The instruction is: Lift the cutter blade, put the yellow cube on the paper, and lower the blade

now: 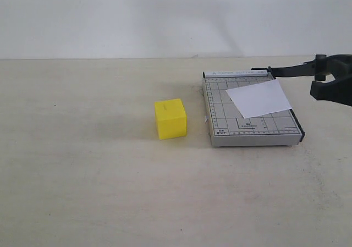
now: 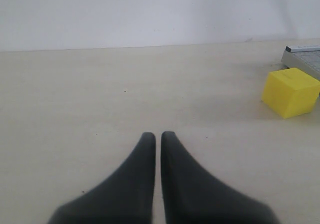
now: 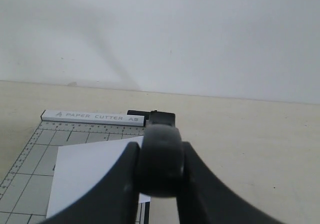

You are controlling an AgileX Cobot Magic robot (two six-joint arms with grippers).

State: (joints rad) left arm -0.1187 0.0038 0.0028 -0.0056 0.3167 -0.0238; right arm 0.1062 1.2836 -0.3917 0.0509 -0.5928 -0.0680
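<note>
The grey gridded trimmer board (image 1: 220, 106) lies right of centre with the white paper (image 1: 258, 98) on it, turned askew. The cutter blade (image 1: 289, 70) is lifted off the board, running from its hinge at the board's far edge out to the right. My right gripper (image 1: 330, 79) is shut on the blade's thick rounded black handle (image 3: 160, 159), seen squeezed between the two fingers in the right wrist view. The yellow cube (image 1: 170, 118) stands on the table left of the board. My left gripper (image 2: 156, 135) is shut on nothing, held well above bare table, with the cube (image 2: 291, 92) some way off.
The beige tabletop (image 1: 82, 164) stretches to a white wall behind. The board's white ruler strip (image 3: 94, 116) reads PAPER CUTTER A5. The left arm does not show in the exterior view.
</note>
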